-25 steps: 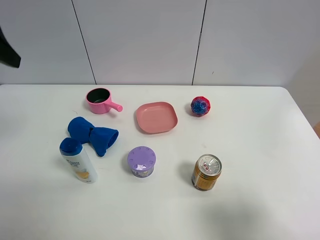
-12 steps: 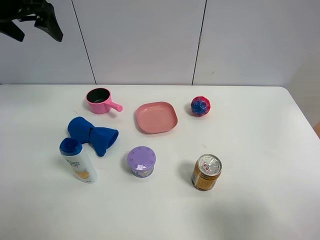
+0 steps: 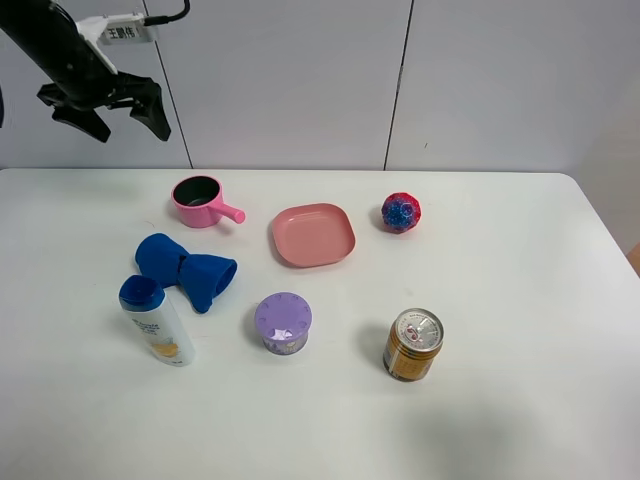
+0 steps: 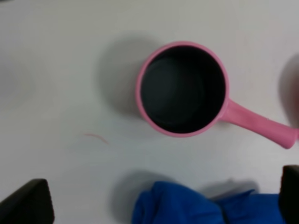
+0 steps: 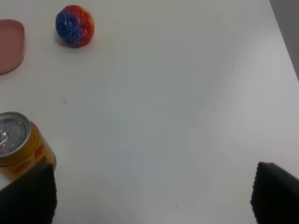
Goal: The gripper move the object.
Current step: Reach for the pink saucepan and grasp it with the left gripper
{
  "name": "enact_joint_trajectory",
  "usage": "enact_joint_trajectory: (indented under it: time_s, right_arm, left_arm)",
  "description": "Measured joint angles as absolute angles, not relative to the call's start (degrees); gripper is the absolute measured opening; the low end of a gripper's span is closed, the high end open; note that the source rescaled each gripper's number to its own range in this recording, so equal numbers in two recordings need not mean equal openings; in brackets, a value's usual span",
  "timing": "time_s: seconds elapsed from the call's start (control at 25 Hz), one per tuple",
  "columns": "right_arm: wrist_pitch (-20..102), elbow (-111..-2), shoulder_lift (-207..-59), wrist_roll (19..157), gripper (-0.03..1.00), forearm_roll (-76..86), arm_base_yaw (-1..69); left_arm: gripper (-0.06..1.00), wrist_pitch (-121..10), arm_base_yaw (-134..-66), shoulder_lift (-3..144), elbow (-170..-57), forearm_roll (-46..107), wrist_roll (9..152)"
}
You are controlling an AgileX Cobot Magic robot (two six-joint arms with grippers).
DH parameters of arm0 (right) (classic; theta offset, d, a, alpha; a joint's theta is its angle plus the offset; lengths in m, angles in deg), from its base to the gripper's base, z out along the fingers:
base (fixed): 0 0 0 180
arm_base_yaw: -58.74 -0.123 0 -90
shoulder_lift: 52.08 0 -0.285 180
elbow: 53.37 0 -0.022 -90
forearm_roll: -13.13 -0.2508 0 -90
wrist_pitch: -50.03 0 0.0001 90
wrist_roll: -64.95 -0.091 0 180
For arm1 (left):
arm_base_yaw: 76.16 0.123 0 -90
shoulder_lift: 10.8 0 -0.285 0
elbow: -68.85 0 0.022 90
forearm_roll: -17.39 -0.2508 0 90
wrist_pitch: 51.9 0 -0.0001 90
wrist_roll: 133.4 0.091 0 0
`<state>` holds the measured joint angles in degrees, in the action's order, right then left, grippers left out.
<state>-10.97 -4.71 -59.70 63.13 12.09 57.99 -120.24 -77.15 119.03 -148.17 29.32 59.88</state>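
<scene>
Our left gripper (image 3: 130, 122) hung spread, empty, over the saucepan (image 3: 198, 199); descending, we risked snagging the blue cloth (image 3: 185, 268) at six o'clock.

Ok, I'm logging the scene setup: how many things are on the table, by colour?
Pink: 2 (saucepan, plate)
Blue: 1 (cloth)
White, blue cap: 1 (bottle)
Purple: 1 (tub)
Orange: 1 (can)
Red-blue: 1 (ball)
Total: 7
</scene>
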Motion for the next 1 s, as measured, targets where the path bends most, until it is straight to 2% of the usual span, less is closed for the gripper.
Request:
enact_joint_trajectory:
  time_s: [0.28,0.52,1.0]
  right_arm:
    - [-10.97,-4.71,-59.70,63.13,1.00,12.09,57.99]
    - [-10.97,-4.71,-59.70,63.13,1.00,12.09,57.99]
    - [-10.97,-4.71,-59.70,63.13,1.00,12.09,57.99]
  left_arm:
    - [0.99,-119.12,-82.76,123.40,-148.17,29.05,61.69]
    - [0.99,-118.64,-88.33,124.75,-148.17,21.71,61.98]
    - [0.97,-109.03,-88.68,126.27,-148.17,12.86,62.25]
